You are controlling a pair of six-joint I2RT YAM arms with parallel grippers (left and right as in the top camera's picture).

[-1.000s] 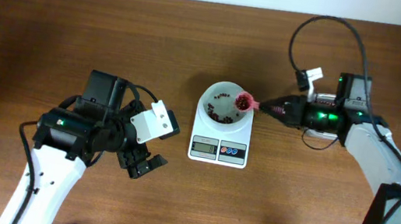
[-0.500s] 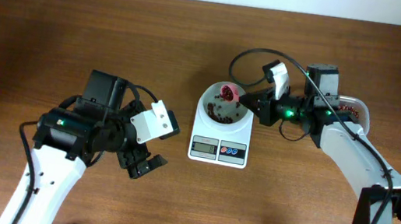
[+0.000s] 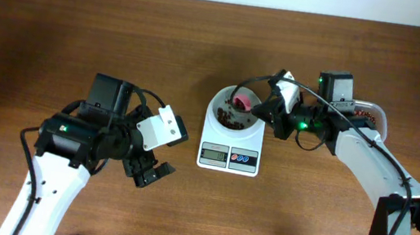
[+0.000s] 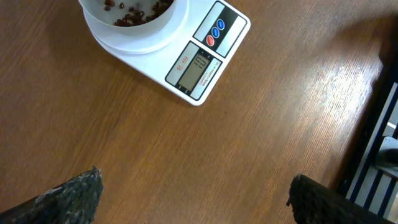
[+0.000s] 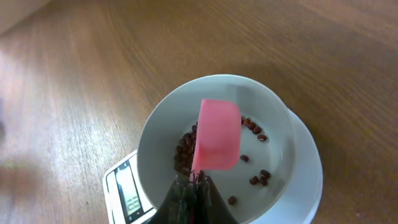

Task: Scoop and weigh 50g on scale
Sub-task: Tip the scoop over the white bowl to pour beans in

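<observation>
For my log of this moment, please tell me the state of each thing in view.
left gripper: open, empty.
right gripper: shut on pink scoop.
pink scoop: tilted over bowl.
bowl: on scale, some red beans inside.
scale: display unreadable.
container: holds red beans, partly hidden.

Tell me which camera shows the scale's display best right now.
Left wrist: the display lies large and unobstructed, though its digits are too blurred to read. Overhead shows it whole but tiny. Right wrist catches only part of it at the frame's lower left.
</observation>
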